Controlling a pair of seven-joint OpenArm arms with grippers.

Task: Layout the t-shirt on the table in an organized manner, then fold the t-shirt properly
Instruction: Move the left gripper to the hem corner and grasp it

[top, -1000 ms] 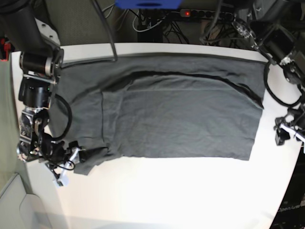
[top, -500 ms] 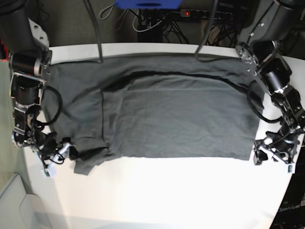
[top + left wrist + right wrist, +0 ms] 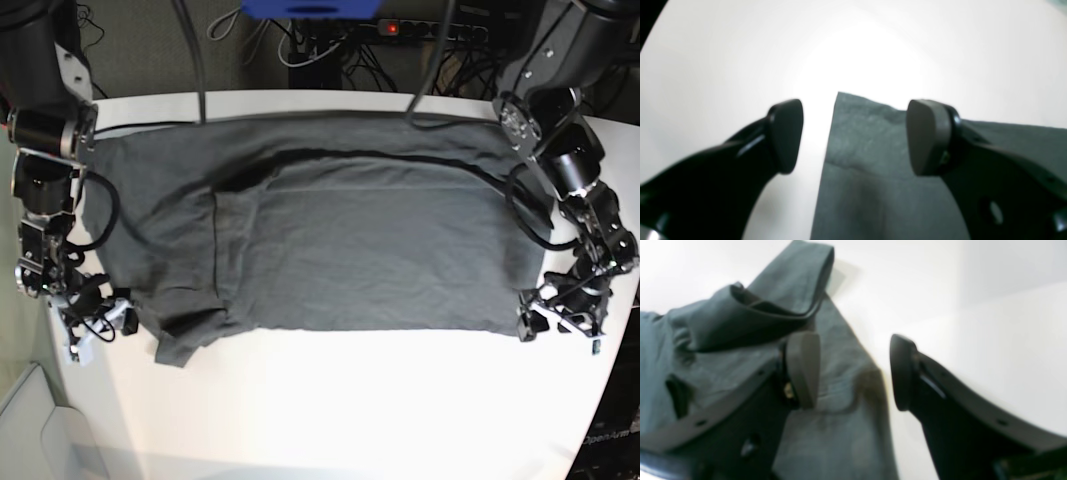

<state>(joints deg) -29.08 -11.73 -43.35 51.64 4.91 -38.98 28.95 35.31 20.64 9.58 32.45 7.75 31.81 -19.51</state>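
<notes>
The dark grey t-shirt (image 3: 350, 240) lies spread wide on the white table (image 3: 350, 420), its top part folded down, with a rumpled sleeve (image 3: 185, 335) at the lower left. My left gripper (image 3: 535, 322) is open at the shirt's lower right corner. In the left wrist view that corner (image 3: 867, 156) lies between the spread fingers of the left gripper (image 3: 853, 136). My right gripper (image 3: 100, 325) is open beside the rumpled sleeve. In the right wrist view the right gripper (image 3: 853, 371) hovers over the edge of the sleeve (image 3: 750, 303), gripping nothing.
Behind the table's far edge are cables, a power strip (image 3: 420, 28) and a blue object (image 3: 310, 8). The table's left edge (image 3: 60, 390) and right edge (image 3: 610, 380) lie close to the two grippers. Bare white table (image 3: 740, 50) surrounds the shirt corner.
My left gripper has come in from the right to the shirt's lower right corner. My right gripper has drawn back leftward from the rumpled sleeve.
</notes>
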